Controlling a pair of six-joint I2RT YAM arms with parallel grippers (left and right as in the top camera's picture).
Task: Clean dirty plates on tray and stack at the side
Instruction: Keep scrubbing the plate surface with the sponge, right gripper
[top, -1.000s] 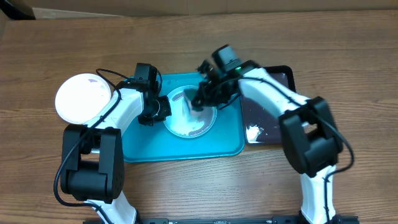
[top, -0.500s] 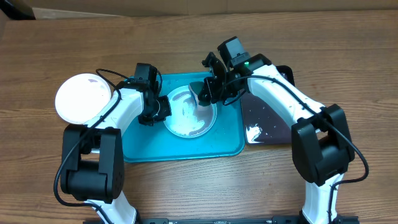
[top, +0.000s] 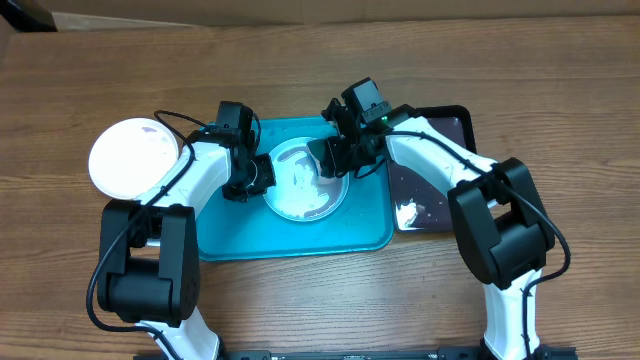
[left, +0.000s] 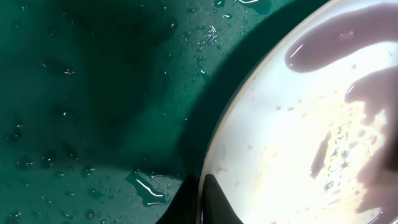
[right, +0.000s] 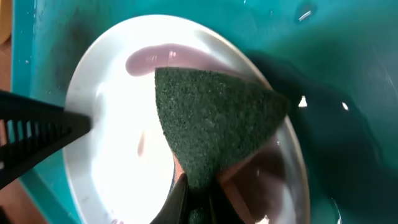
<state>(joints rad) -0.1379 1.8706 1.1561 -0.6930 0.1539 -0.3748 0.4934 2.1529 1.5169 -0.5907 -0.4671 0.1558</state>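
Smeared plate (top: 300, 192) lies on turquoise tray (top: 230, 240). White plate (top: 135, 158) sits aside on table (top: 500, 60).
Left pincer (left: 200, 198) clamped on smeared plate's rim. Right pincer (right: 194, 200) clamped on green sponge (right: 211, 124) over plate.
My worry: tray is wet and rim grip thin, so hard scrub may skid plate free or twist sponge out.

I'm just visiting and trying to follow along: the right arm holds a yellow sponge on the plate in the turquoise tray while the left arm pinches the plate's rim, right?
Not quite. The sponge is dark green, not yellow, as the right wrist view shows. The rest holds: the right gripper holds it on the plate in the turquoise tray, and the left gripper pinches the rim.
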